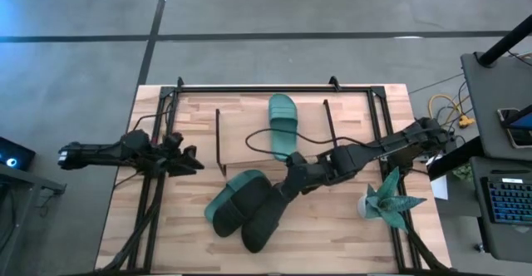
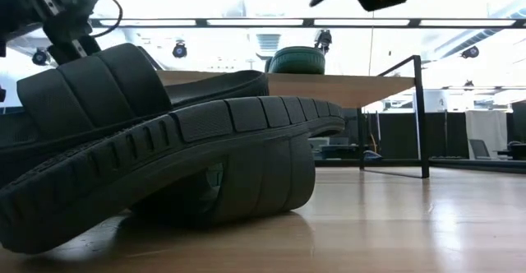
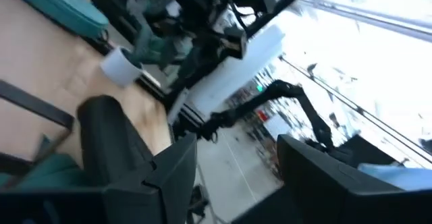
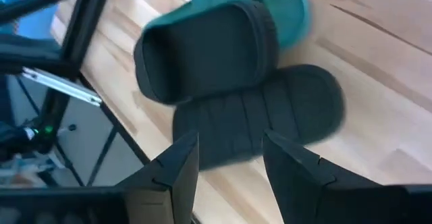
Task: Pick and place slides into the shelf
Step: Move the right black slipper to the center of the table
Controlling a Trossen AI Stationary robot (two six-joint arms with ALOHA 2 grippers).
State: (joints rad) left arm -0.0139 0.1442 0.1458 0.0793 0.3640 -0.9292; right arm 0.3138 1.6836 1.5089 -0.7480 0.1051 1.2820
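The shelf [image 1: 249,151] stands mid-table toward the far edge, with one teal slide [image 1: 283,125] lying on its top board [image 2: 329,84]. Three slides lie piled nearer the near edge. The second teal slide [image 1: 220,214] is lowest. A black slide [image 1: 248,194] lies partly on it with its strap up [image 4: 202,48]. The other black slide [image 1: 264,222] leans tilted against them [image 4: 270,113]. My right gripper [image 1: 288,186] is open [image 4: 229,143] and hangs over the black slides. My left gripper [image 1: 193,161] is open [image 3: 236,156] at the table's left side.
A green spiky plant in a white pot [image 1: 386,197] stands near the table's right edge, beside my right arm. A large black frame [image 1: 249,86] runs around the table. There is bare wood near the right part of the near edge [image 1: 332,243].
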